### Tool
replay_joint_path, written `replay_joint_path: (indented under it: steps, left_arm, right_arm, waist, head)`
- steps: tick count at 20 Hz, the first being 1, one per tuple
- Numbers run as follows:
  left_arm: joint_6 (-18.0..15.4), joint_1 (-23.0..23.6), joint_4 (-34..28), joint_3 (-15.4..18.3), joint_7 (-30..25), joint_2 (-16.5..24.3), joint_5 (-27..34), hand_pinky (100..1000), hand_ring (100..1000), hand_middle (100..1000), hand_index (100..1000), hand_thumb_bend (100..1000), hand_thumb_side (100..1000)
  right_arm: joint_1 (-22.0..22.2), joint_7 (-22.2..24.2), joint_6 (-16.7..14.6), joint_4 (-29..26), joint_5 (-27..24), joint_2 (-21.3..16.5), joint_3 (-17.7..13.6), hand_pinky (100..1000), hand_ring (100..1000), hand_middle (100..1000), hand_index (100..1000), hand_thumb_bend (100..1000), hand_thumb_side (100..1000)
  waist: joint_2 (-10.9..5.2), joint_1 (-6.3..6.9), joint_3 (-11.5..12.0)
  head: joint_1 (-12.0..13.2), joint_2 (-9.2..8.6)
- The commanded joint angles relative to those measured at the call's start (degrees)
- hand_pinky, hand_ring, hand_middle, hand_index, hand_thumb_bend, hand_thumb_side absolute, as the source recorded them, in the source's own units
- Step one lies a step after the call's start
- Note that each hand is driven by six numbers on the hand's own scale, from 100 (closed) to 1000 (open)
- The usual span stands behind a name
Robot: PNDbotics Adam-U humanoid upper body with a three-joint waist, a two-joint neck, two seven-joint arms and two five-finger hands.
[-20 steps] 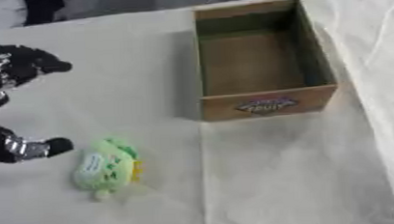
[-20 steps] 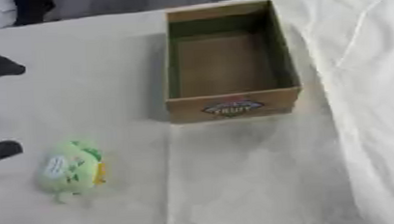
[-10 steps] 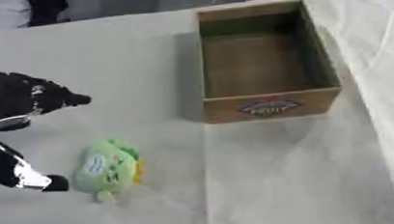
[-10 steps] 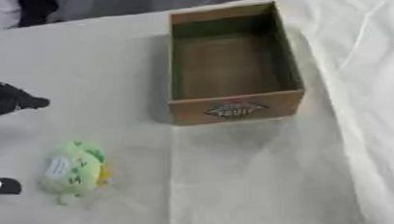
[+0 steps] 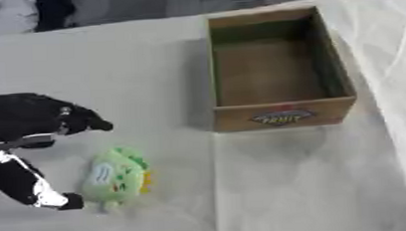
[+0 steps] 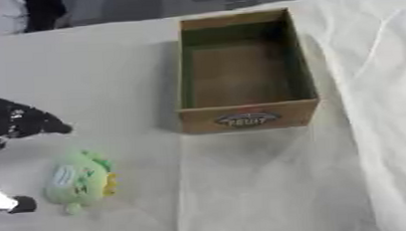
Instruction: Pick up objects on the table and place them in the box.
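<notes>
A small green plush toy (image 5: 114, 177) with a yellow edge lies on the white cloth at the lower left. My left hand (image 5: 28, 121) reaches in from the left edge, spread open around the toy's left side. Its fingers (image 5: 89, 122) point right just above the toy, and its thumb (image 5: 36, 188) ends right beside the toy's lower left edge. Nothing is held. An open brown cardboard box (image 5: 281, 116) with a "FRUIT" label on its near wall stands at the upper middle; nothing shows inside it. My right hand is out of view.
A white cloth (image 5: 314, 181) covers the table, with folds running along the right side. Dark and grey shapes (image 5: 53, 8) lie along the far edge at the top.
My left hand has moved right and down, closing in on the green toy; the thumb tip now sits beside it. The camera has shifted a little. Toy and box stay put.
</notes>
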Motion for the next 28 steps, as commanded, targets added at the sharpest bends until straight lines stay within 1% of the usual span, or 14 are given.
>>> replay_joint_path:
  steps: [1, 6, 10, 13, 17, 21, 24, 28]
  left_arm:
    - [1.8, -1.4, -0.7, -0.7, -0.8, 0.6, 1.8, 715, 835, 828, 996, 590, 651]
    - [4.5, -3.0, -0.7, -2.1, -1.7, -0.8, 2.1, 717, 857, 837, 970, 613, 660]
    - [6.5, -3.7, -0.7, -3.1, -3.6, -2.0, 2.3, 716, 868, 863, 978, 617, 633]
    - [7.3, -4.1, -0.7, -3.4, -5.2, -2.4, 2.1, 717, 872, 868, 999, 604, 615]
    - [8.4, -4.3, -0.5, -3.6, -6.8, -2.7, 0.3, 714, 870, 853, 994, 574, 598]
    - [8.6, -4.3, 0.5, -4.2, -7.5, -3.1, -0.7, 707, 864, 842, 973, 548, 582]
    - [8.4, -4.2, 1.3, -4.8, -7.8, -3.3, -1.3, 705, 863, 837, 967, 493, 570]
    - [8.0, -3.9, 2.7, -5.2, -7.9, -3.4, -2.7, 703, 864, 841, 965, 465, 567]
  right_arm:
    - [-0.6, 0.2, 0.0, -0.8, -0.3, -0.8, -0.1, 799, 848, 645, 767, 100, 1000]
    - [-0.6, 0.4, 0.0, -0.8, -0.3, -0.7, 0.0, 799, 848, 644, 767, 100, 1000]
    - [-0.7, 0.4, 0.0, -0.8, -0.3, -0.7, 0.0, 800, 848, 642, 766, 100, 1000]
    - [-0.7, 0.4, 0.0, -0.8, -0.3, -0.7, 0.0, 800, 848, 641, 765, 100, 1000]
    - [-0.7, 0.4, -0.1, -0.8, -0.3, -0.6, 0.1, 800, 847, 639, 764, 100, 1000]
    - [-0.7, 0.3, -0.1, -0.8, -0.4, -0.6, 0.1, 800, 847, 638, 763, 100, 1000]
    - [-0.8, 0.3, -0.1, -0.8, -0.4, -0.6, 0.1, 800, 846, 637, 763, 100, 1000]
    - [-0.8, 0.2, -0.2, -0.8, -0.5, -0.6, 0.1, 800, 846, 635, 762, 100, 1000]
  waist:
    - [-0.80, -0.05, -0.1]
    - [-0.57, 0.04, -0.3]
    - [-0.31, 0.08, -0.6]
    - [-0.14, 0.14, -0.7]
    - [0.03, 0.19, -0.8]
    - [0.19, 0.18, -1.0]
    - [0.28, 0.19, -1.0]
    - [0.35, 0.21, -1.0]
  head:
    - [0.3, -0.62]
    - [0.5, -0.63]
    - [0.7, -0.81]
    - [0.8, -0.89]
    - [0.9, -1.07]
    - [1.1, -1.20]
    - [1.1, -1.25]
    - [1.2, -1.41]
